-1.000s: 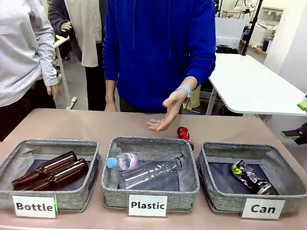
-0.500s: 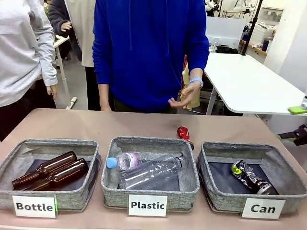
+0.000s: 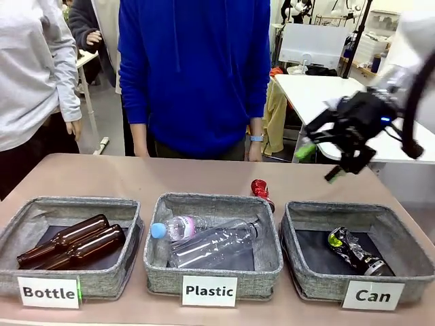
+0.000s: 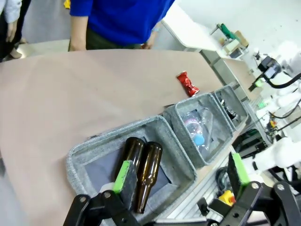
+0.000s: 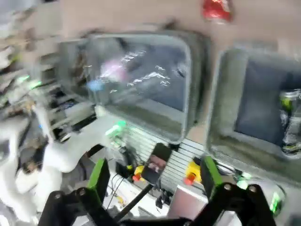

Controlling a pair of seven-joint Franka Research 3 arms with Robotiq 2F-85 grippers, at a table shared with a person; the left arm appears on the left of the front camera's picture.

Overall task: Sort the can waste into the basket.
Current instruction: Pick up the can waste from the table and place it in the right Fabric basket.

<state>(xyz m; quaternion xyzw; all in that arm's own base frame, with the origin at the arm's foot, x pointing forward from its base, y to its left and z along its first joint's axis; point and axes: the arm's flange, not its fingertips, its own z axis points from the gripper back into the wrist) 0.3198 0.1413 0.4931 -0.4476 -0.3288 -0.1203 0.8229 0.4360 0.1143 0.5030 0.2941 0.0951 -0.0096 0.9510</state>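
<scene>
A crushed shiny red can (image 3: 260, 191) lies on the table behind the middle basket; it shows too as the red can (image 4: 188, 84) and the red can (image 5: 217, 9). The silver-dark can (image 3: 354, 252) with green print lies inside the grey "Can" basket (image 3: 299, 268) at the right, seen also as the silver-dark can (image 5: 291, 121). My right gripper (image 3: 318, 161) hangs open in the air above and behind that basket, blurred by motion, holding nothing. My left gripper (image 4: 181, 176) is open and empty, high over the left baskets.
The "Plastic" basket (image 3: 156, 268) holds clear bottles (image 3: 204, 241). The "Bottle" basket (image 3: 13, 234) holds two brown glass bottles (image 3: 71, 243). A person in a blue top (image 3: 194, 75) stands at the far side, arms down. Another person (image 3: 30, 68) stands at left.
My right arm has swung in from the right edge to above the "Can" basket. The person's hand has drawn back from over the table to their side.
</scene>
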